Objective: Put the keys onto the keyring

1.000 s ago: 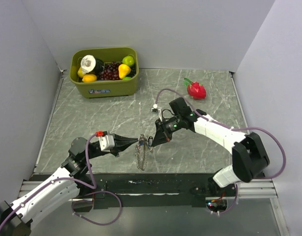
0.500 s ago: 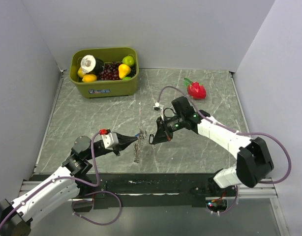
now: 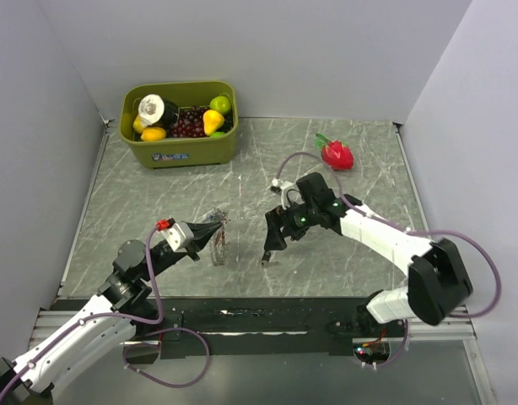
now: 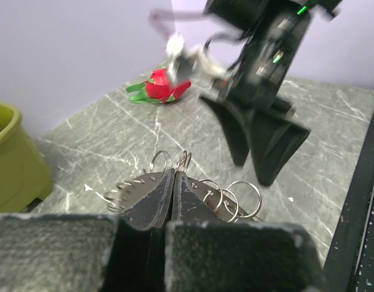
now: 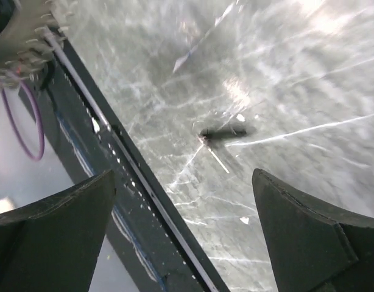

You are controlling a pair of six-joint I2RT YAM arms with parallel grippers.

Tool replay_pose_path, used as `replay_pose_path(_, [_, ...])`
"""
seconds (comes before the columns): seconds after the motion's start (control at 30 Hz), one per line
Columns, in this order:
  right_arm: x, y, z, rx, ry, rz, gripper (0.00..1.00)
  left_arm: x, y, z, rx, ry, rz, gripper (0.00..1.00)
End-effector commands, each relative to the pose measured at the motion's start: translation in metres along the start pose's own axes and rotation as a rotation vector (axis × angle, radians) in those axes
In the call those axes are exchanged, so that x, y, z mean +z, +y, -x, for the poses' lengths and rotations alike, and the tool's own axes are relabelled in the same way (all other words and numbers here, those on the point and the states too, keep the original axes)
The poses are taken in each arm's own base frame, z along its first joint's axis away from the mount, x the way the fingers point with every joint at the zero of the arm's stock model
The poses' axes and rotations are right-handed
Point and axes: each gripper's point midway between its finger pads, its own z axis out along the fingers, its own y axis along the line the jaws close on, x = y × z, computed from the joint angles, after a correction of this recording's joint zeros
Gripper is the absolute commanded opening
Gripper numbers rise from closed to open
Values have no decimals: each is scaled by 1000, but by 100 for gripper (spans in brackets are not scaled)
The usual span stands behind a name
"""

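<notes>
Green plastic bin of fruit [image 3: 179, 148] sits back left on the grey marble desk [image 3: 158, 211], red toy fruit [image 3: 336, 154] back right. A small dark key [image 3: 265, 261] lies near the front, just right of the metal ring bunch [image 3: 218, 249].

Grey-green veined stone tabletop [image 3: 158, 202], with a black metal rail [image 3: 267, 317] along its near edge. Plain pale-grey walls [image 3: 267, 51] stand left, far and right.

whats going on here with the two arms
The left gripper is shut on a bunch of metal key rings. The right gripper is open and holds nothing. A small black-headed key lies loose on the table just beneath it, not on the rings.
</notes>
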Motion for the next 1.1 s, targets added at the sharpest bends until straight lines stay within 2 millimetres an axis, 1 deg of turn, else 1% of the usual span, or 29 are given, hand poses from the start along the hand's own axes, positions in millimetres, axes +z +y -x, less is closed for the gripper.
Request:
replay_pose_path(0.0, [-12, -9, 28, -30, -120, -99, 100, 4, 8, 29, 32, -78, 33, 1])
replay_pose_path(0.03, [-11, -12, 27, -22, -113, -109, 100, 5, 8, 30, 32, -79, 32, 1])
replay_pose_path(0.17, [7, -23, 11, 7, -45, -142, 100, 5, 8, 27, 31, -74, 30, 1])
replay_pose_path(0.23, [15, -20, 5, -3, -12, -147, 98, 5, 9, 26, 28, -69, 35, 1])
replay_pose_path(0.27, [21, -21, 0, 0, 14, -155, 92, 4, 9, 27, 27, -71, 37, 1])
replay_pose_path(0.3, [27, -15, -1, -22, 28, -159, 89, 4, 10, 26, 27, -69, 45, 1])
replay_pose_path(0.33, [31, -14, -4, -27, 44, -173, 86, 3, 11, 27, 29, -72, 50, 1])
replay_pose_path(0.37, [38, -14, -8, -34, 67, -187, 79, 3, 11, 29, 26, -76, 53, 1])
replay_pose_path(0.43, [47, -9, -11, -68, 94, -220, 75, 1, 17, 28, 21, -71, 85, 1])
replay_pose_path(0.47, [54, -9, -15, -72, 114, -229, 69, 0, 19, 29, 20, -72, 100, 1])
replay_pose_path(0.5, [57, -11, -14, -82, 115, -259, 67, -1, 22, 28, 13, -61, 116, 1])
replay_pose_path(0.53, [62, -5, -18, -101, 129, -260, 65, -3, 27, 29, 8, -58, 149, 1])
replay_pose_path(0.57, [67, -8, -23, -106, 148, -280, 61, -4, 29, 28, 5, -54, 164, 1])
replay_pose_path(0.6, [69, -6, -22, -111, 150, -286, 59, -5, 32, 29, 2, -53, 179, 1])
replay_pose_path(0.63, [74, -8, -27, -118, 166, -304, 58, -7, 34, 27, 0, -46, 194, 1])
replay_pose_path(0.67, [76, -8, -28, -121, 171, -309, 57, -8, 34, 29, 0, -55, 195, 1])
replay_pose_path(0.7, [78, -9, -28, -117, 174, -317, 57, -8, 33, 26, -3, -52, 195, 1])
replay_pose_path(0.73, [81, -15, -30, -116, 181, -350, 56, -9, 33, 30, -2, -66, 193, 1])
replay_pose_path(0.8, [86, -15, -32, -125, 191, -360, 55, -10, 30, 31, -1, -78, 180, 1])
replay_pose_path(0.9, [96, -18, -38, -143, 222, -386, 50, -10, 28, 34, 6, -87, 169, 1])
replay_pose_path(0.93, [101, -23, -44, -144, 246, -403, 45, -10, 28, 35, 6, -89, 169, 1])
replay_pose_path(1.0, [104, -25, -48, -173, 270, -451, 37, -10, 29, 34, 5, -84, 171, 1])
replay_pose_path(1.03, [105, -30, -50, -180, 276, -485, 23, -10, 29, 34, 5, -84, 171, 1])
replay_pose_path(1.07, [104, -31, -50, -186, 277, -496, 17, -10, 29, 34, 5, -84, 173, 1])
